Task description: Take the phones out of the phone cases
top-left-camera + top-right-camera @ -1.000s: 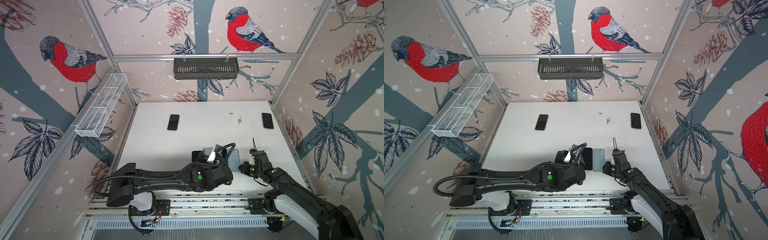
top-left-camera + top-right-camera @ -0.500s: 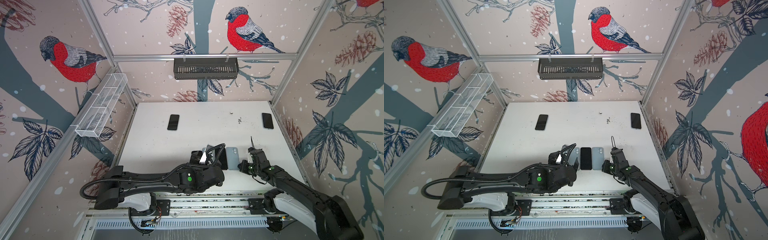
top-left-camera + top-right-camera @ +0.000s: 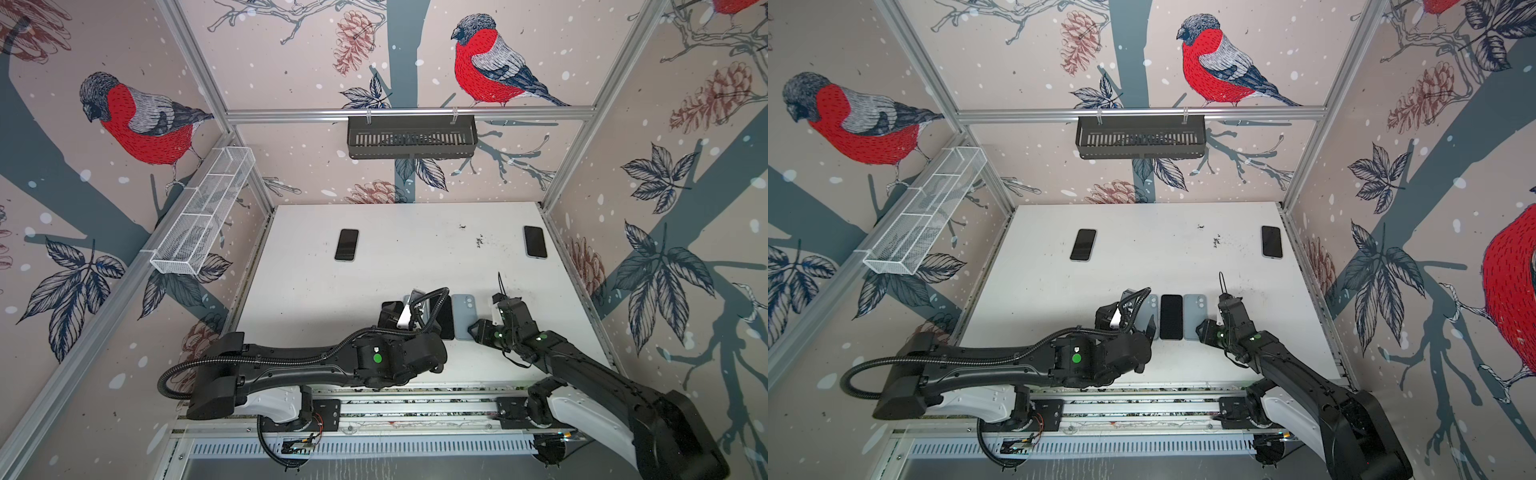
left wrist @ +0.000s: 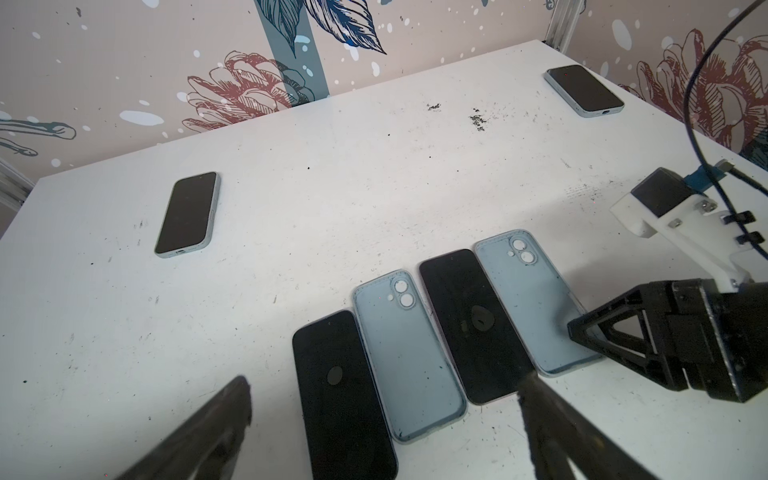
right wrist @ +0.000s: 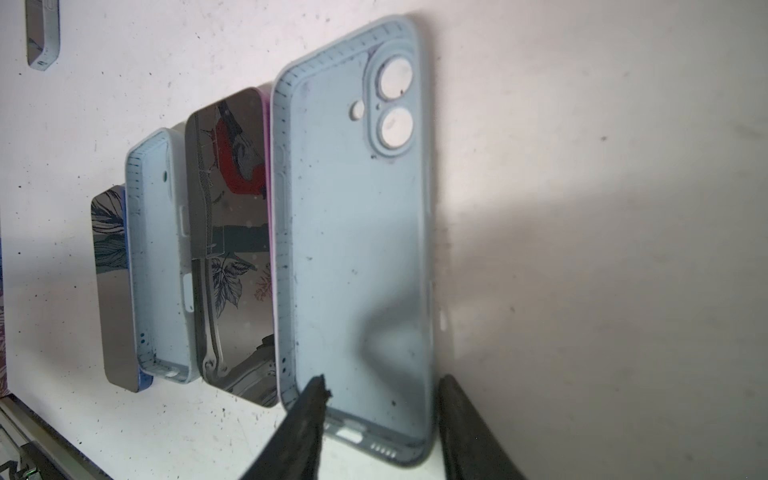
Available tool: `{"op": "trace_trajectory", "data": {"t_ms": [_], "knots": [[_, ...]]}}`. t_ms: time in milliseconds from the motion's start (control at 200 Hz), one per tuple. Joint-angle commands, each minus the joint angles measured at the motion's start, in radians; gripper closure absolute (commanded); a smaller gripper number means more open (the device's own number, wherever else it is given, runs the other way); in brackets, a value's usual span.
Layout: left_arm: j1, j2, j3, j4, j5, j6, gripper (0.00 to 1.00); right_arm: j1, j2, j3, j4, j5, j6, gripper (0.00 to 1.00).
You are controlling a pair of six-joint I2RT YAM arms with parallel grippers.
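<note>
White table [image 3: 395, 266], bird-print walls [image 3: 291, 62]; left pincer [image 4: 384, 380] wide; right pincer [image 5: 382, 380] parted astride phone case [image 5: 353, 228] rim.

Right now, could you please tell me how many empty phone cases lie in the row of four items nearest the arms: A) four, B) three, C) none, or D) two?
D: the left wrist view shows the row as bare phone, empty case, second bare phone, second empty case, with the inside of both cases showing.
</note>
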Motion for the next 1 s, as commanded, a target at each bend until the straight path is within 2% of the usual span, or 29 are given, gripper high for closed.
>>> {"op": "trace_trajectory", "data": {"t_ms": [0,120,225,240,420,700,750,831,886,996], "knots": [[0.001,-0.003,-0.002,-0.007,-0.019,-0.035,0.01,-0.001,-0.016,0.017,-0.053,0.064,0.008,0.41],[0.0,-0.01,-0.002,-0.017,-0.02,-0.045,0.01,0.0,-0.057,0.061,-0.113,0.1,0.008,0.29],[0.0,-0.03,-0.009,-0.018,-0.02,-0.052,0.01,0.015,-0.121,0.114,-0.177,0.149,0.005,0.02],[0.001,-0.034,-0.012,-0.015,-0.02,-0.053,0.01,0.018,-0.133,0.117,-0.179,0.155,0.003,0.0],[-0.001,-0.117,-0.054,0.059,0.013,0.014,0.01,0.049,-0.22,0.212,-0.209,0.269,0.008,0.0],[0.024,-0.327,-0.112,0.023,0.01,0.042,0.01,0.048,-0.131,0.44,-0.297,0.408,-0.104,0.0],[0.078,-0.358,-0.11,-0.028,0.059,0.012,0.01,0.048,-0.125,0.454,-0.295,0.413,-0.121,0.0],[0.232,-0.379,-0.095,-0.11,0.184,-0.01,0.01,0.049,-0.129,0.458,-0.283,0.399,-0.131,0.0],[0.328,-0.375,-0.079,-0.154,0.228,-0.01,0.01,0.049,-0.136,0.454,-0.27,0.376,-0.131,0.0],[0.501,-0.315,-0.011,-0.201,0.302,0.071,0.01,0.058,-0.158,0.429,-0.229,0.319,-0.126,0.0]]}}
